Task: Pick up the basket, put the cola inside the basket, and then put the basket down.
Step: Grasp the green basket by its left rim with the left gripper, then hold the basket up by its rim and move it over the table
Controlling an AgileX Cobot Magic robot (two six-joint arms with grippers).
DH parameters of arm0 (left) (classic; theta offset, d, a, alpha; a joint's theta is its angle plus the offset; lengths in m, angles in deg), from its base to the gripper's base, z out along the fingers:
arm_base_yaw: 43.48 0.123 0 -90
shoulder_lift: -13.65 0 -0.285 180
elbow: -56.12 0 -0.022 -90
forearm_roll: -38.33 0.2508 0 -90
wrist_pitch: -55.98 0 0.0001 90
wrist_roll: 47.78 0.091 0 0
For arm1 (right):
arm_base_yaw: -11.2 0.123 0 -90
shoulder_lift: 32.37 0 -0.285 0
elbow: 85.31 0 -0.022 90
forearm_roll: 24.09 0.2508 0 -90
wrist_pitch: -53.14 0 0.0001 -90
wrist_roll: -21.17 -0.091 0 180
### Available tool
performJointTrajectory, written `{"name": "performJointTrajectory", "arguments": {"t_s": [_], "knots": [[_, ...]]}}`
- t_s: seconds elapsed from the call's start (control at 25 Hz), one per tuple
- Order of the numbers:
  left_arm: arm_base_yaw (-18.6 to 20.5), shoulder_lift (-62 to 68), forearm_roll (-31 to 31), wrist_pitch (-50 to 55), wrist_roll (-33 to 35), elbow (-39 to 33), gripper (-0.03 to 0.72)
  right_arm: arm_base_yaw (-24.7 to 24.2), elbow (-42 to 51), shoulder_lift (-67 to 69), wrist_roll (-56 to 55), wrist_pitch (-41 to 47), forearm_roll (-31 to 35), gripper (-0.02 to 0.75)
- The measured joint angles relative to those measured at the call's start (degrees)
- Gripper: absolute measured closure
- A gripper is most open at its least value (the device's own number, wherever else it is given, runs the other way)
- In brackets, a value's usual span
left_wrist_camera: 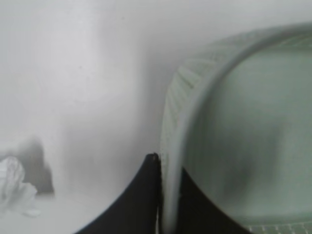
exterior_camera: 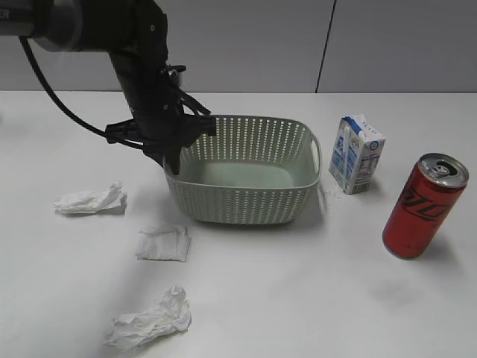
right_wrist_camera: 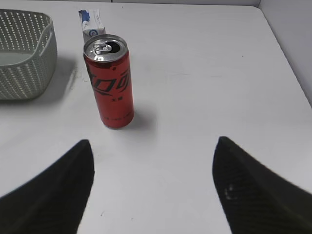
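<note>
The pale sage-green basket [exterior_camera: 246, 195] sits mid-table, empty. My left gripper [exterior_camera: 173, 158] is shut on its left rim; in the left wrist view the fingers [left_wrist_camera: 168, 168] pinch the basket wall [left_wrist_camera: 171, 126], one outside, one inside. The cola [exterior_camera: 423, 206], a tall red can with a silver top, stands upright at the right, apart from the basket. In the right wrist view the cola [right_wrist_camera: 109, 83] stands ahead and left of my right gripper [right_wrist_camera: 152, 146], which is open and empty above the table. The basket's corner [right_wrist_camera: 24, 53] shows at that view's left.
A blue-and-white carton [exterior_camera: 356, 154] stands between basket and cola, also seen behind the can [right_wrist_camera: 90, 23]. Three crumpled tissues lie left and front-left of the basket [exterior_camera: 93, 200], [exterior_camera: 164, 243], [exterior_camera: 149, 321]. A tissue shows in the left wrist view [left_wrist_camera: 14, 187]. The table's right edge [right_wrist_camera: 287, 58] is near.
</note>
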Motion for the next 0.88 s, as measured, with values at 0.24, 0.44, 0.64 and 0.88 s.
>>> {"name": "performJointTrajectory", "arguments": {"t_s": [0.24, 0.44, 0.64, 0.88], "knots": [[1.4, -7.2, 0.5, 4.2, 0.0, -0.1, 0.685, 0.0, -0.6, 1.3, 0.0, 0.1, 0.3, 0.167], [2.1, -13.6, 0.8, 1.7, 0.0, -7.5, 0.685, 0.0, -5.9, 9.2, 0.0, 1.6, 4.1, 0.167], [2.1, -18.4, -0.9, -4.3, 0.0, -19.4, 0.686, 0.0, -13.2, 21.8, 0.0, 5.9, 6.7, 0.167], [2.1, -20.2, -0.9, -6.6, 0.7, -22.6, 0.686, 0.4, -20.2, 39.4, 0.8, 7.0, 11.9, 0.151]]}}
